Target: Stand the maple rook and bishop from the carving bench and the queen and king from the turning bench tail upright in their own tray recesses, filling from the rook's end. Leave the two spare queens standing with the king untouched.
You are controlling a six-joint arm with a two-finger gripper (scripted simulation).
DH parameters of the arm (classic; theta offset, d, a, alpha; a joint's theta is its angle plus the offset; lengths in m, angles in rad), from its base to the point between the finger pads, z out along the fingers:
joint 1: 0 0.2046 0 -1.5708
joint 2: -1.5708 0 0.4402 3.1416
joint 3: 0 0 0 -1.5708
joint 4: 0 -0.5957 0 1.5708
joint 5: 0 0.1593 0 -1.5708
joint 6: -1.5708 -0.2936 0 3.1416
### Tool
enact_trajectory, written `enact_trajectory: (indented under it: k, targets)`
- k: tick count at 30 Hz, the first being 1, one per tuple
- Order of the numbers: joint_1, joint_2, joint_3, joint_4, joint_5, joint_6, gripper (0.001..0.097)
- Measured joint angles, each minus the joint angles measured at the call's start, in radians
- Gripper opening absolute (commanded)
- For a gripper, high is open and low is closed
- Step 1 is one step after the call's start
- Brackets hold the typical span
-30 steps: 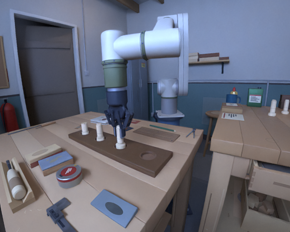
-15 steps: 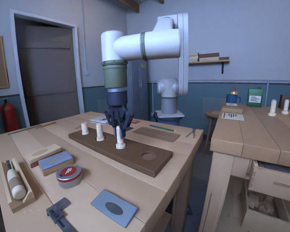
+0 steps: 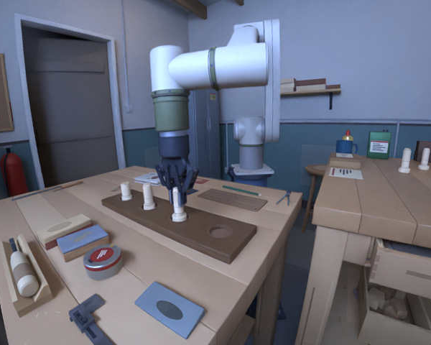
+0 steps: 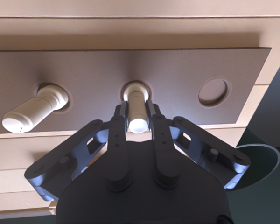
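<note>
The top of the queen (image 3: 178,206) (image 4: 136,108) is partly hidden between my fingers. It stands upright in the third recess of the dark tray (image 3: 180,222). My gripper (image 3: 177,194) (image 4: 136,111) is closed on the queen from above. The rook (image 3: 126,191) stands in the first recess. The bishop (image 3: 148,197) (image 4: 34,110) stands in the second. The fourth recess (image 3: 220,231) (image 4: 213,91) is empty. On the right bench, two pale pieces (image 3: 405,160) (image 3: 424,159) stand near the back; I cannot tell which is the king.
The right bench (image 3: 390,200) stands across a narrow aisle, with an open drawer below. On the near bench lie sanding blocks (image 3: 73,236), a round tin (image 3: 102,261), a grey pad (image 3: 169,309), a bottle in a cradle (image 3: 22,273) and a ridged board (image 3: 233,199).
</note>
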Motion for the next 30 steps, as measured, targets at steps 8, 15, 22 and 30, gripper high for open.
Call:
enact_trajectory:
  k: [8,15,22,30]
  targets:
    - [0.000,0.000,0.000,0.000,0.001,0.000,0.0440]
    - [0.000,0.000,0.000,0.000,0.001,0.000,0.0440]
    - [0.000,0.000,0.000,0.000,0.001,0.000,0.0440]
    - [0.000,-0.006,0.004,-0.001,-0.011,0.000,0.0440]
